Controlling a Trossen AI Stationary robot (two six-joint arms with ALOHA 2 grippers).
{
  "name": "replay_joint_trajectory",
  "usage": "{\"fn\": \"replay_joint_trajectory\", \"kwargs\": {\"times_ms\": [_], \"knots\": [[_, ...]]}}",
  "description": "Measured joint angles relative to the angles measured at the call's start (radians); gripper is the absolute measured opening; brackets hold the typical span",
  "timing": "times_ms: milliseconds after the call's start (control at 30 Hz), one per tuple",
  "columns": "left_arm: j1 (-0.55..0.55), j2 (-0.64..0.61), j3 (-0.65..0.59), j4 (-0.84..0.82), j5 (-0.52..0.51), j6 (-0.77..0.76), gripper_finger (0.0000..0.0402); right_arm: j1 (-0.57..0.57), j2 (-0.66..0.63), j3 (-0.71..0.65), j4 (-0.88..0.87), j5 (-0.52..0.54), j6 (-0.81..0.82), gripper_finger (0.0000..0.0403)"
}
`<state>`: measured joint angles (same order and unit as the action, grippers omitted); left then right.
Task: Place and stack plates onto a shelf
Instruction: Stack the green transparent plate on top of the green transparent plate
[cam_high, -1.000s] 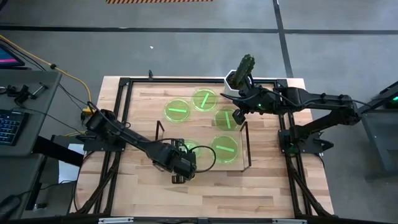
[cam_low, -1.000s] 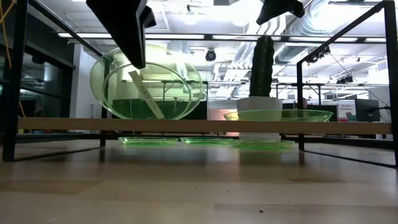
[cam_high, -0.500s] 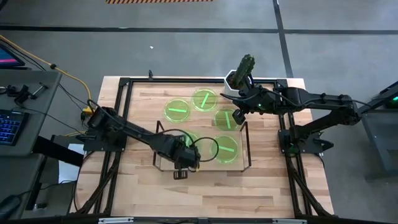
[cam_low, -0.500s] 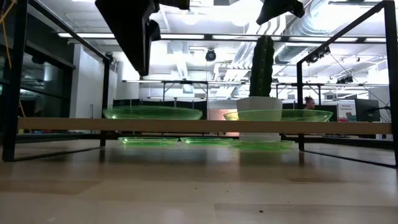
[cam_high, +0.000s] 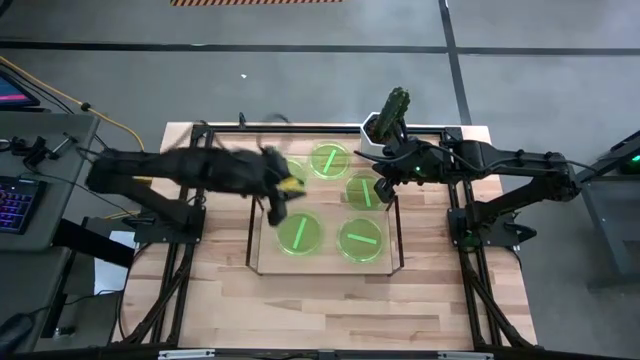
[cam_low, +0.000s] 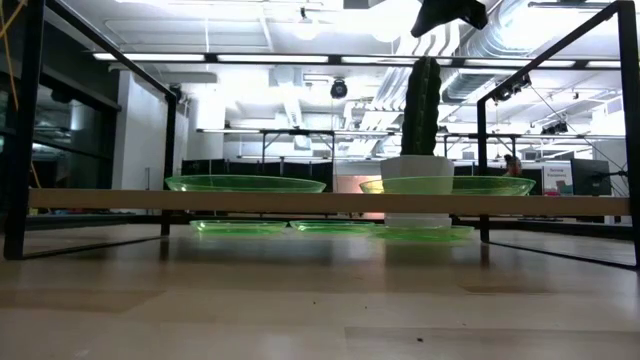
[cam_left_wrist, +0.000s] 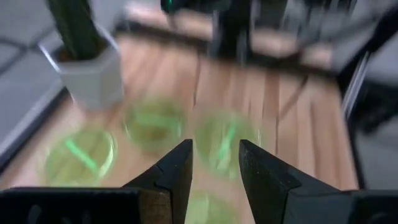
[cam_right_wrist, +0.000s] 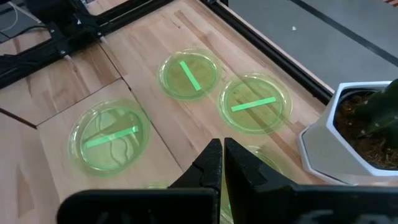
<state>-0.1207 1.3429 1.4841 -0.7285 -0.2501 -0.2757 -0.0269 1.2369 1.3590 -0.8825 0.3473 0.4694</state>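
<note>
High view: two green plates lie flat on the shelf (cam_high: 390, 262), one (cam_high: 299, 232) just below the left gripper (cam_high: 277, 200), the other (cam_high: 361, 239) beside it. That gripper hangs empty, fingers parted a little. Three more plates (cam_high: 328, 159) rest on the worktop (cam_high: 200, 300) beyond. The right gripper (cam_high: 383, 183), near the potted cactus (cam_high: 385, 118), is closed on nothing.

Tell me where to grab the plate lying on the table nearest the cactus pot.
Take the plate by its rim, straight down from above: it lies flat on the table, leaving no gap underneath. Probably pinch the edge facing away from the shelf, clear of the cactus pot.
</note>
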Motion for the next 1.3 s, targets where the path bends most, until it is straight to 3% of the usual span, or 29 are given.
{"fn": "replay_joint_trajectory", "kwargs": {"times_ms": [300, 500, 600, 767, 900, 1100, 1300], "knots": [[0.127, -0.344, -0.445, 0.381, 0.067, -0.015, 0.0117, 0.0, 0.029, 0.0, 0.027, 0.0, 0.031, 0.0], [0.318, -0.446, -0.643, 0.383, 0.025, -0.072, 0.0118, 0.0, 0.077, 0.0, 0.084, -0.001, 0.17, 0.0], [0.473, -0.425, -0.643, 0.329, 0.041, -0.092, 0.0118, 0.0, 0.114, 0.0, 0.134, -0.004, 0.234, 0.0], [0.74, -0.303, -0.631, 0.33, 0.257, -0.047, 0.0118, 0.0, 0.176, 0.0, 0.164, -0.043, 0.267, 0.0], [0.872, -0.145, -0.634, 0.292, 0.392, -0.108, 0.0118, -0.008, 0.19, 0.0, 0.149, -0.096, 0.274, 0.0], [0.928, 0.004, -0.635, 0.256, 0.476, -0.132, 0.0118, -0.013, 0.161, 0.0, 0.144, -0.104, 0.281, 0.0], [0.918, 0.084, -0.634, 0.243, 0.38, -0.151, 0.0118, -0.013, 0.1, 0.0, 0.112, -0.103, 0.223, 0.0]]}}
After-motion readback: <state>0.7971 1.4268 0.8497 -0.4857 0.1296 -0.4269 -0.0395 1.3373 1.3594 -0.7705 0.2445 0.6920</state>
